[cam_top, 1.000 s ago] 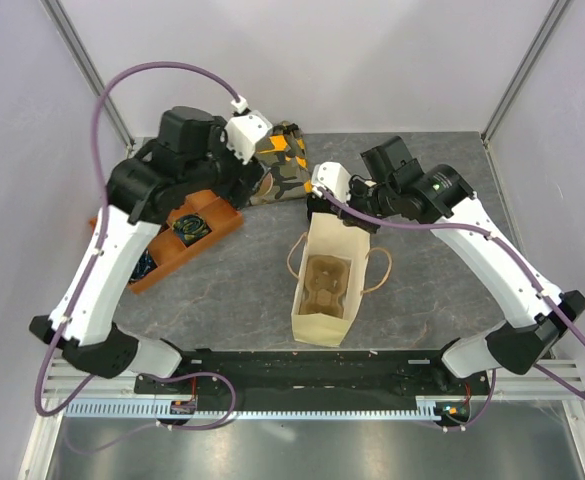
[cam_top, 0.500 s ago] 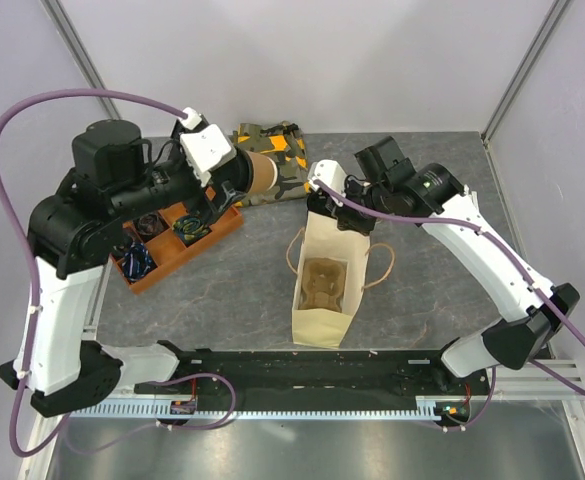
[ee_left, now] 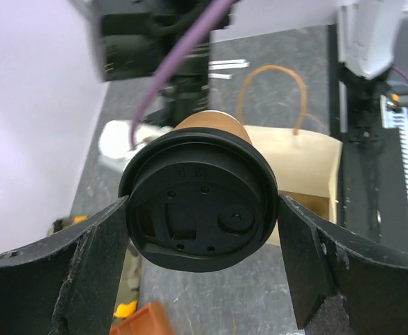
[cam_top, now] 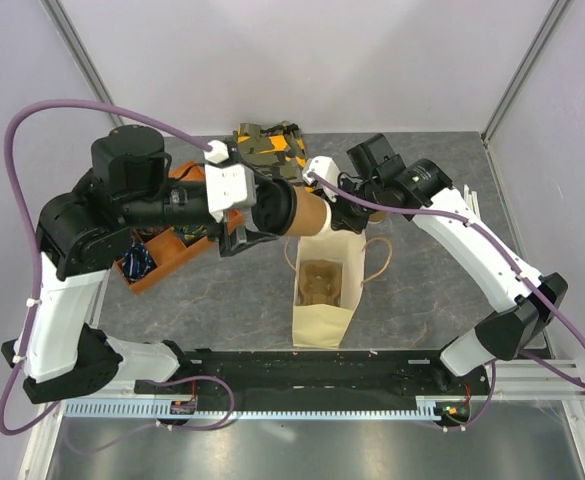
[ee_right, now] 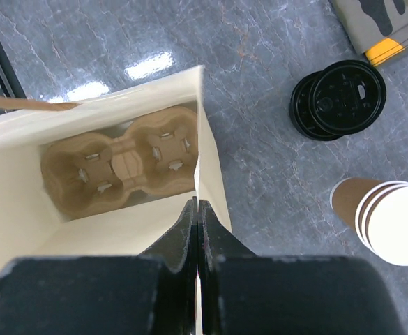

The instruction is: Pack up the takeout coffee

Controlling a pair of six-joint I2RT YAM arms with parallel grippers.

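Left claw (ee_left: pixel 204 227): fingers spread wide, one pressed to each side of the black lid of the coffee cup (ee_left: pixel 198 209), which it holds off the table, lying level. The left wrist view gives the lid face-on. The cup's brown side is only a sliver above the lid, and its base is hidden.

Right claw (ee_right: pixel 199 209): in its wrist view the fingers are fully together, pinching the upright rim of the paper bag (ee_right: pixel 212 146) (the paper edge runs straight in between them). Below this claw the bag mouth stands open, showing a cup carrier (ee_right: pixel 120 159) with both wells clear. This view shows what is off to the claw's side, past the bag wall: loose black lids (ee_right: pixel 338 99) and a stack of paper cups (ee_right: pixel 381 220), the stack cut off by the frame.

From above, the right claw's fingertips are hidden. The cup's base points at that claw, close by, over the bag's far end.
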